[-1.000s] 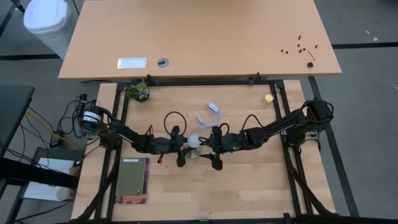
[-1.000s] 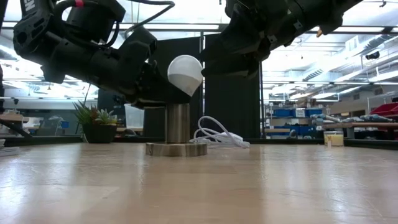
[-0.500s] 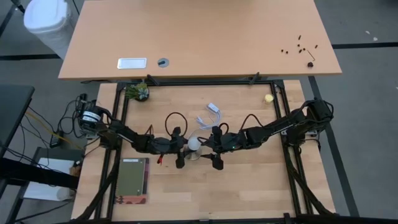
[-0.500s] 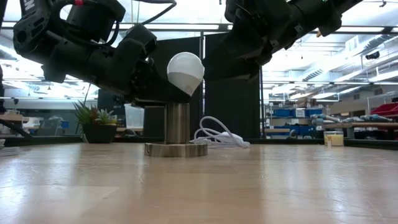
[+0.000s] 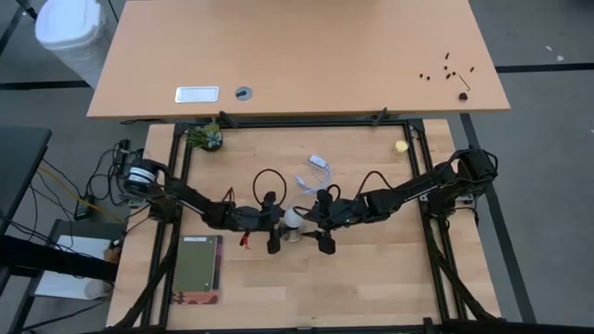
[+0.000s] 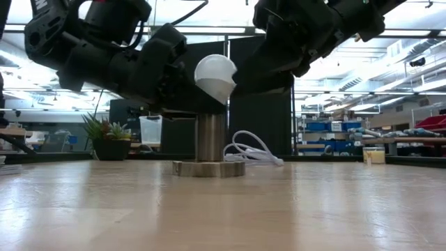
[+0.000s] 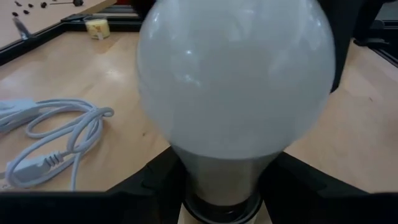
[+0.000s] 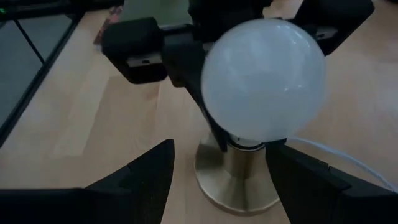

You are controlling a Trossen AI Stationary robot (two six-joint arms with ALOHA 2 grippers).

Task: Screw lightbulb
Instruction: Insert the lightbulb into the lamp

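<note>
Bulb: the small white frosted lightbulb (image 6: 215, 75) sits tilted on top of the brushed-metal socket post with a round disc foot (image 6: 209, 167), mid-table, grey neck pointing down into the post.
Left gripper: the left gripper (image 5: 276, 223) is clamped on the bulb's grey neck; in its wrist view the dark fingers (image 7: 155, 177) hug both sides.
Right gripper: the right gripper (image 5: 320, 223) is just beside the bulb on the other side, jaws spread wide with nothing in them, fingers (image 8: 143, 174) either side of the socket, not touching.
Cord: a white coiled cable (image 7: 56, 140) lies just behind the socket.
Extras: a little potted plant (image 5: 206, 137) at the far left corner, a tiny yellowish jar (image 5: 401, 146) far right.
</note>
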